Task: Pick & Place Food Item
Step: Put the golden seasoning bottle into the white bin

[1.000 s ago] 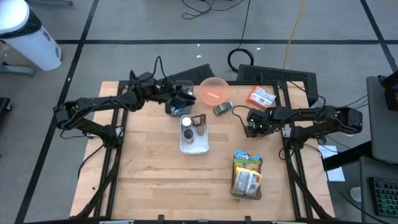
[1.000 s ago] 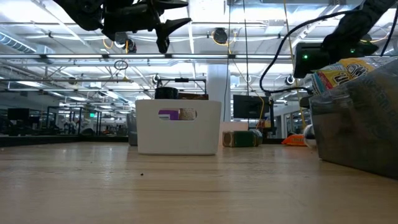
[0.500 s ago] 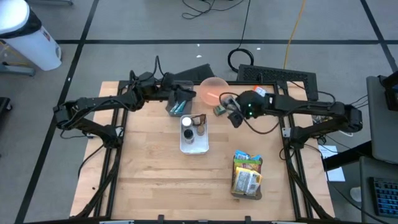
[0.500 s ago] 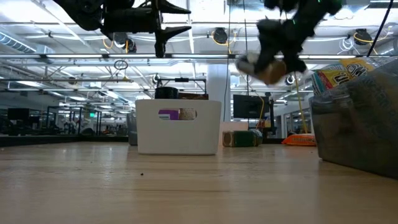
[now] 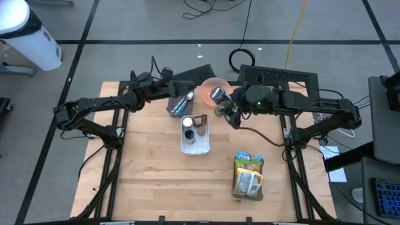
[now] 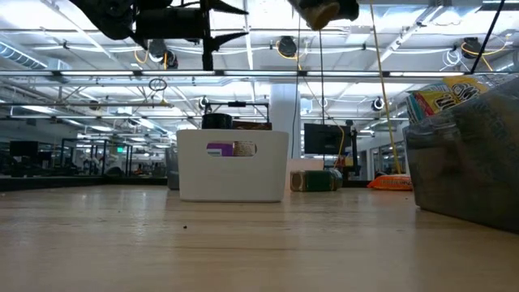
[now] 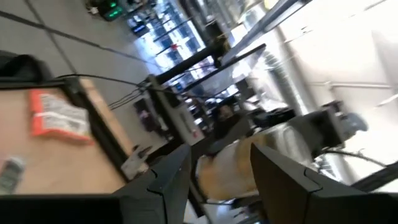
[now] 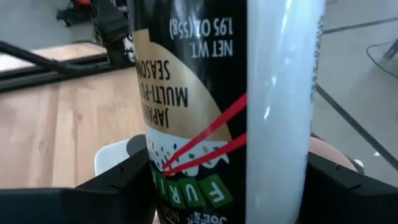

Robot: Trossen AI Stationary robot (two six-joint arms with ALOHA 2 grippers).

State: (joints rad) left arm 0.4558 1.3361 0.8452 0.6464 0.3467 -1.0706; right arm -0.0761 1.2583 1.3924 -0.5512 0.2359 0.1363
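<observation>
Above the pink bowl, at the bin's one o'clock, the right gripper is clamping a seasoning jar (lifted high); loosening would be dropping it.

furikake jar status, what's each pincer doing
Right pincer shut on furikake jar, raised over pink bowl. Left pincer open, empty, high above dark grey bin. Nothing in the way.

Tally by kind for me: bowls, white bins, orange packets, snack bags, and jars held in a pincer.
Bowl: 1
White bin: 1
Orange packet: 1
Snack bags: at least 3
Jar, held: 1
Total: at least 7
</observation>
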